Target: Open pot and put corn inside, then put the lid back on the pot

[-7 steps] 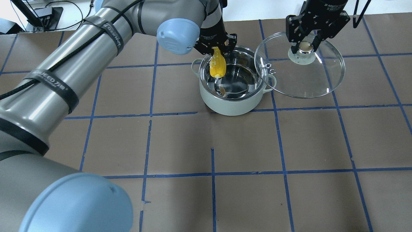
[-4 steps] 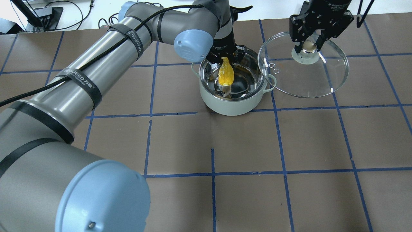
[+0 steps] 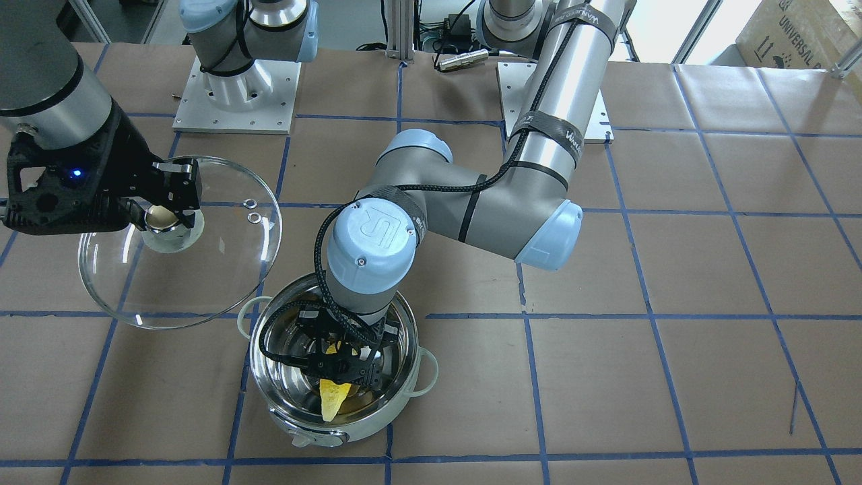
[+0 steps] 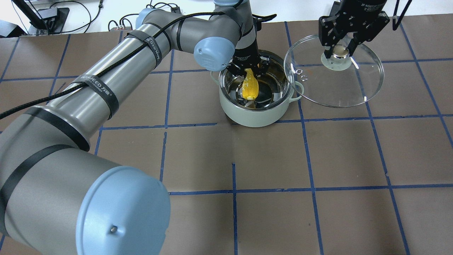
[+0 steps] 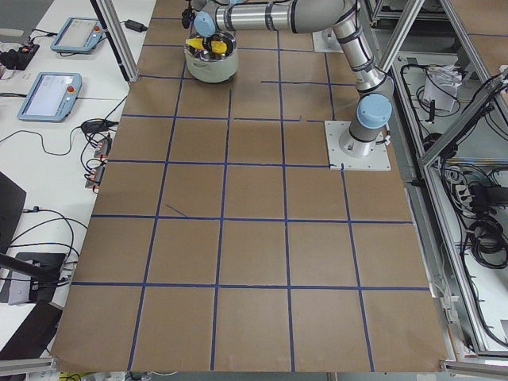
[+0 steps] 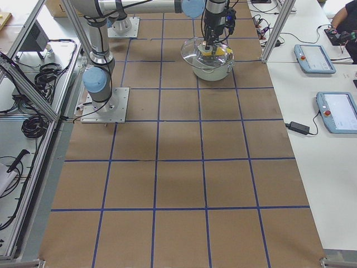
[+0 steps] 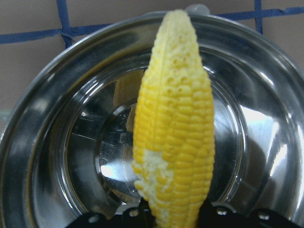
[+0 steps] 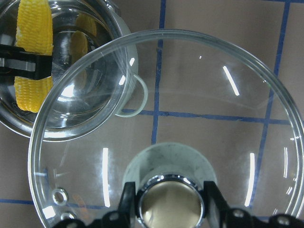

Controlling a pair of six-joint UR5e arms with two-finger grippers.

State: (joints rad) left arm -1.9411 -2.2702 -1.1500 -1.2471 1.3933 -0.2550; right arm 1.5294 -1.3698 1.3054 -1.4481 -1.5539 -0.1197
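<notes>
The pale mint pot [image 4: 253, 118] stands open at the table's far middle, its steel inside bare [image 7: 247, 142]. My left gripper [image 4: 247, 69] is shut on the middle of the yellow corn [image 4: 250, 86]. It holds the cob roughly level inside the pot's mouth [image 3: 331, 397], above the bottom. The cob [image 7: 175, 133] fills the left wrist view. To the right of the pot, my right gripper [image 4: 339, 51] is shut on the knob of the clear glass lid [image 4: 336, 88]. The lid hangs tilted in the air, and its edge [image 8: 85, 85] overlaps the pot's rim and side handle.
The table [image 4: 269, 159] is brown paper with a blue tape grid. My left arm [image 4: 99, 92] spans the left half of the overhead view. Both arm bases [image 3: 236, 101] stand at the robot's side. Tablets [image 6: 315, 56] lie on the side benches.
My left gripper has carried the corn rightward to the pot's middle and lowered it into the mouth. The lid shifted slightly right and away, then held still.
</notes>
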